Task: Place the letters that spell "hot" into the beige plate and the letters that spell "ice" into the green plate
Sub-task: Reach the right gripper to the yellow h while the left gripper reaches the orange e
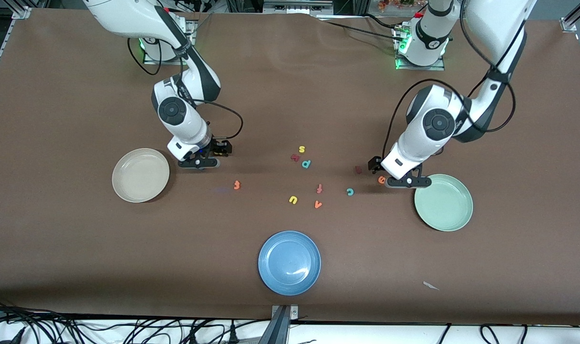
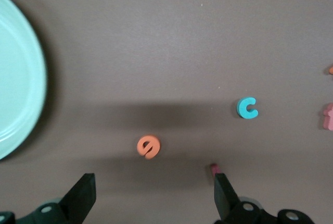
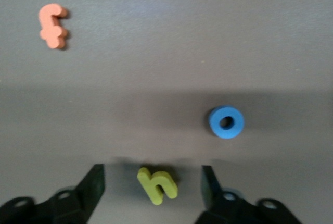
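The front camera sits high, facing both arms, taking in the whole bench (image 1: 290, 95). Each wrist camera looks straight down, close to the surface. The left wrist view shares the orange e (image 2: 149, 147) with the front view; the right wrist view's yellow h (image 3: 157, 185) stays hidden there

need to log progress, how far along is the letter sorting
Nothing is done yet: the beige plate and green plate hold no letters. In hand: the right gripper is low with open fingers either side of the h; the left gripper is open beside the e. Left: the o, f, c and all the other letters, all on the table.
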Controlling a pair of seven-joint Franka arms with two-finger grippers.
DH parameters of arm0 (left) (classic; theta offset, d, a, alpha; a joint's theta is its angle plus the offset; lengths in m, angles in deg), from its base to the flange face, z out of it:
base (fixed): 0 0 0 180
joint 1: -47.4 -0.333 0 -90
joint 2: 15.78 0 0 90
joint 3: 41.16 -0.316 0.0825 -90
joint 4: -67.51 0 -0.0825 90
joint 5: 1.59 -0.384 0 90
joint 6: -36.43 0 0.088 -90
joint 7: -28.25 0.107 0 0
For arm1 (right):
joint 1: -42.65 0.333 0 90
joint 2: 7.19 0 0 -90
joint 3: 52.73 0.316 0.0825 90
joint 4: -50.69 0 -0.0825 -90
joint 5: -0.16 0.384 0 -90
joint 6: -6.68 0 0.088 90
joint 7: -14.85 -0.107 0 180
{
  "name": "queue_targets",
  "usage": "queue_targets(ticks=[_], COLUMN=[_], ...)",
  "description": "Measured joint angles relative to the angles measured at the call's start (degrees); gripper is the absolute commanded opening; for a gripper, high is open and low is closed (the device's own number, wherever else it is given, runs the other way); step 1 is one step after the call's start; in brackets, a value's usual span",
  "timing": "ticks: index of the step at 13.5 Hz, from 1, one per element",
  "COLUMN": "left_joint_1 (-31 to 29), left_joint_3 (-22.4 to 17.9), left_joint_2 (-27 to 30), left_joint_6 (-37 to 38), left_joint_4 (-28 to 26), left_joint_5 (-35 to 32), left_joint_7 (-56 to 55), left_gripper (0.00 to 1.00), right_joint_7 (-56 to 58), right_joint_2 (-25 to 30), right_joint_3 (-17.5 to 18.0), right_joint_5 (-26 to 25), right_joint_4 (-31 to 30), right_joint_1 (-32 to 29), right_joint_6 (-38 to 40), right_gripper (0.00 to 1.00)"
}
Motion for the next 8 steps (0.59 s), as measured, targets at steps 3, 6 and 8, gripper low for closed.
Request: queue_targets(ticks=[3, 6, 8], left_joint_1=[-0.05, -0.31, -0.28], left_joint_3=[-0.13, -0.35, -0.35], left_joint_2=[-4.52, -6.78, -7.38], left_joint_6=[-3.52, -4.17, -4.17], left_joint_4=[0.03, 0.23, 0.38], left_joint_5=[-2.25, -6.41, -6.78], left_joint_7=[-0.12, -2.16, -2.28], left_gripper=[1.0, 0.99, 0.91], right_joint_7=[0.0, 0.3, 0.37], right_joint_2=[-0.01, -0.01, -0.02], right_joint_3=[0.01, -0.02, -0.08], right_joint_5=[0.0, -0.31, -1.12], right_joint_4=[-0.39, -0.48, -0.52], right_joint_1=[0.99, 1.13, 1.13], right_joint_6=[-0.92, -1.08, -1.24], right_gripper=[0.69, 0.64, 0.43])
